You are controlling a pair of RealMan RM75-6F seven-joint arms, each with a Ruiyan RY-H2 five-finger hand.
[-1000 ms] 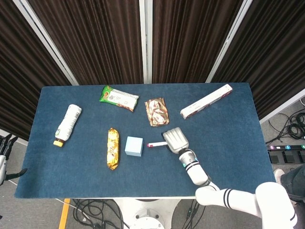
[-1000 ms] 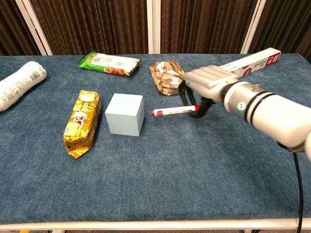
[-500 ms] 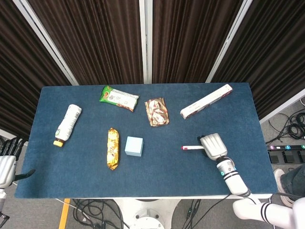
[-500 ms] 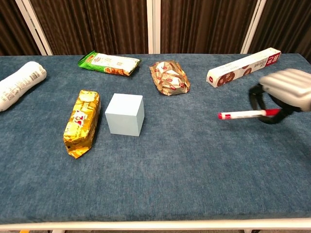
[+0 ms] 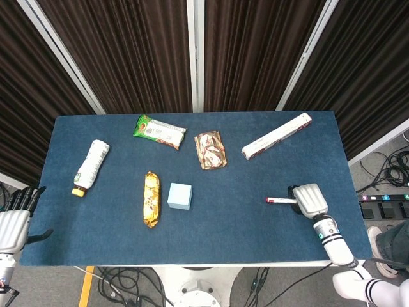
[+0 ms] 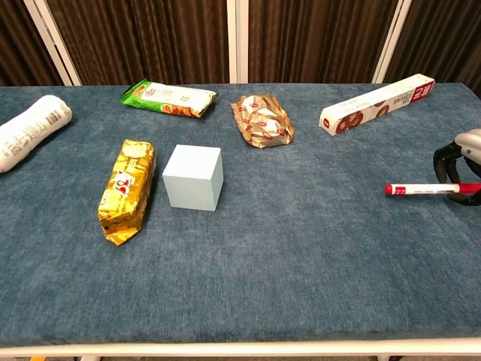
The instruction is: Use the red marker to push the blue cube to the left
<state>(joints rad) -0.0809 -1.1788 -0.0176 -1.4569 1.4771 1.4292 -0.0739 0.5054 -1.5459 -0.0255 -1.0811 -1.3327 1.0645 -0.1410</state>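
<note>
The pale blue cube sits near the table's middle, just right of a gold snack packet. My right hand is far to the cube's right, near the table's right edge, and grips the red marker. The marker lies level, its red-capped tip pointing left toward the cube across a wide gap. My left hand hangs off the table's front-left corner with fingers spread, holding nothing; the chest view does not show it.
A gold snack packet lies left of the cube. A white bottle is at the far left. A green wrapper, a brown packet and a long white box lie along the back of the blue table.
My right hand has carried the marker away to the right, from beside the cube to near the table's right edge. The cube has stayed put. The left hand has moved slightly further into view.
</note>
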